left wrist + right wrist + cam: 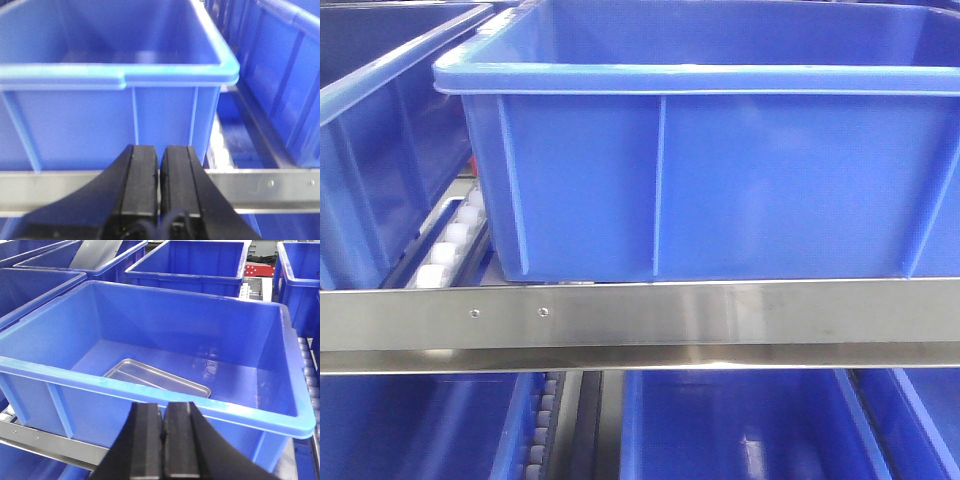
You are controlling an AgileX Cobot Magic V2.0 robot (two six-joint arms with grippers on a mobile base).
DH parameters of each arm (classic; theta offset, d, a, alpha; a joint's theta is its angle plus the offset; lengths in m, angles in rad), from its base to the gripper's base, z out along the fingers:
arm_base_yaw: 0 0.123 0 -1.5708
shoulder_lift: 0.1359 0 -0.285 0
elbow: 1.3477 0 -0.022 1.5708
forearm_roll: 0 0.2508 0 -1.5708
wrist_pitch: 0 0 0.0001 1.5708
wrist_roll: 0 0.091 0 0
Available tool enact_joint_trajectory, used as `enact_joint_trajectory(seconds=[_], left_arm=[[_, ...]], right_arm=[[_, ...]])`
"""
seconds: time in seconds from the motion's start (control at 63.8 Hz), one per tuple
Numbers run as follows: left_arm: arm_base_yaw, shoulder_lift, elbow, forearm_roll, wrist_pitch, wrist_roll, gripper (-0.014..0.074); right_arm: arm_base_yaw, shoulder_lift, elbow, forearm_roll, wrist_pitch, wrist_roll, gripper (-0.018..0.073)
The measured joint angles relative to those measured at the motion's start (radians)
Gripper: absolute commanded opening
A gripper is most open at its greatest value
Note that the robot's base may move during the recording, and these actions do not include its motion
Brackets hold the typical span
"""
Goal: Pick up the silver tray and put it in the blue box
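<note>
A warehouse or factory line: rows of blue crates (190,262) sit on roller tracks (450,245) behind a steel rail (640,320).

A steel rail (720,325) with two small screws runs across the front edge of the rack. Behind it, at the left, a track of white rollers (448,245) goes toward the back. Other blue crates (190,262) stand in rows behind and at the sides, more on the lower level (740,430). The light is cold and even.
</note>
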Motion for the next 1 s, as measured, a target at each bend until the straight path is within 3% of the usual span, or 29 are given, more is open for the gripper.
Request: enact_joint_trajectory(seconds=[0.909,1.003], left_arm=[[0.000,0.000,0.000,0.009,-0.006,-0.007,0.0008],[0.000,0.000,0.000,0.009,-0.006,-0.007,0.0008]], right_arm=[[0.000,-0.002,0.000,0.002,-0.018,0.000,0.0055],[-0.031,-0.011,0.002,0.002,-0.018,-0.008,0.0055]])
